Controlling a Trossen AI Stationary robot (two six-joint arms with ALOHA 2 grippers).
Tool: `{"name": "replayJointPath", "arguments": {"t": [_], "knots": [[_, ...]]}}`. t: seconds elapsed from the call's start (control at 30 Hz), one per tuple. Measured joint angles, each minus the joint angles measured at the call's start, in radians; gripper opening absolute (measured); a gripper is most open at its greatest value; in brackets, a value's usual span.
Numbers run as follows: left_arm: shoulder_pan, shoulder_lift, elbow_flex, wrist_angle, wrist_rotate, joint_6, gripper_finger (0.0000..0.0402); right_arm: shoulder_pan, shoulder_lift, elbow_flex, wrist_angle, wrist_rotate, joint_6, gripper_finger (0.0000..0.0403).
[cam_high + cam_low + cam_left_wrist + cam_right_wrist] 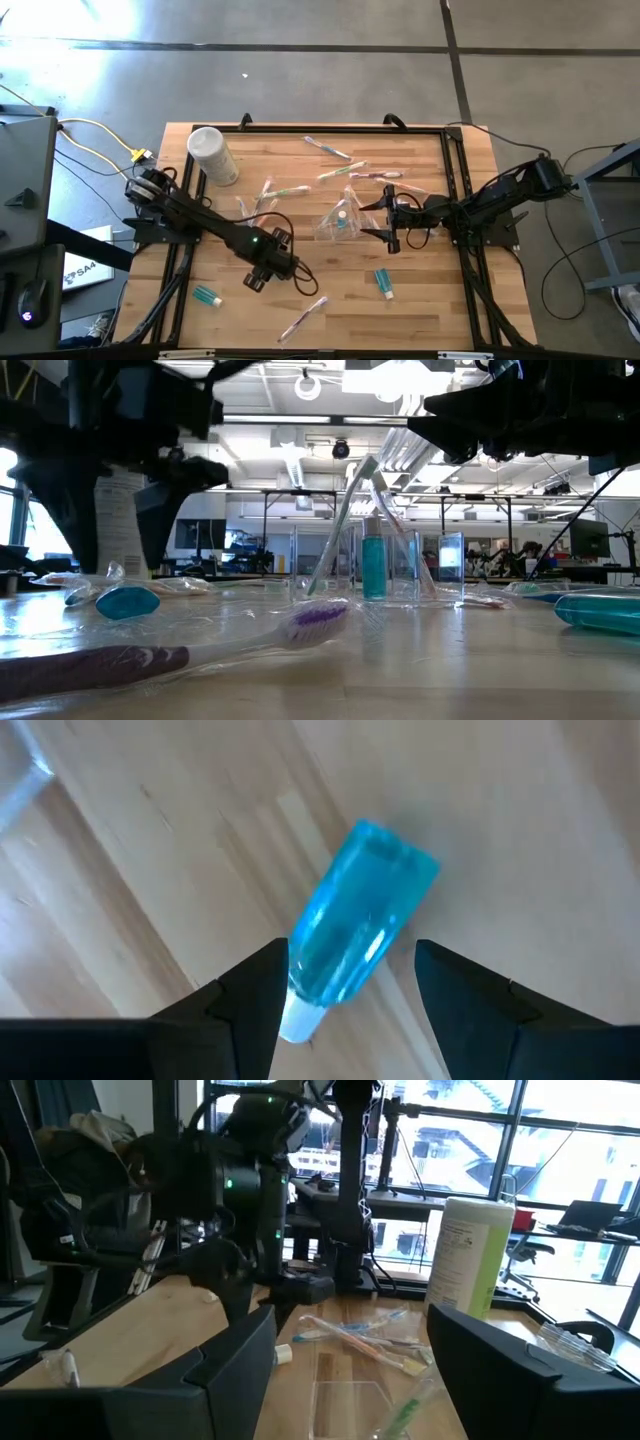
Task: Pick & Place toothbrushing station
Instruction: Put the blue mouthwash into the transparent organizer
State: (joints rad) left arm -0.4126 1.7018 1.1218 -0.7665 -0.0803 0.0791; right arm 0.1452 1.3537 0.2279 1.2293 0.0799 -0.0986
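Note:
The toothbrushing station [338,222] is a clear plastic holder standing on the wooden table's middle. A blue tube [373,565] stands upright in it and two toothbrushes lean in it. My right gripper [386,226] is open just to the station's right, pointing sideways well above the table; the station's clear wall [350,1398] shows between its fingers, apart from them. My left gripper [257,279] is open near the table's front left, pointing down over a blue tube with a white cap [355,925], which lies flat on the wood [207,296] between the fingers.
A white cylindrical tub [212,155] lies at the far left. Wrapped toothbrushes lie scattered: far of the station [340,152], left of it [285,192] and near the front edge [303,320]. Another blue tube [384,283] lies front right.

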Motion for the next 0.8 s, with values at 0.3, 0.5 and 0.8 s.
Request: {"name": "replayJointPath", "arguments": {"t": [0.3, 0.5, 0.8], "knots": [[0.0, 0.113, 0.005, 0.016, 0.013, 0.086, 0.0212, 0.0, 0.0, 0.0, -0.005, 0.0, 0.001, 0.0254], [0.0, 0.131, 0.006, 0.025, -0.002, 0.101, 0.0206, 0.0, 0.0, 0.0, -0.007, 0.0, 0.0, 0.0254], [-0.001, 0.129, 0.005, 0.031, -0.058, 0.1, 0.0085, 0.0, 0.0, 0.0, -0.007, 0.0, 0.001, 0.0254]]}}
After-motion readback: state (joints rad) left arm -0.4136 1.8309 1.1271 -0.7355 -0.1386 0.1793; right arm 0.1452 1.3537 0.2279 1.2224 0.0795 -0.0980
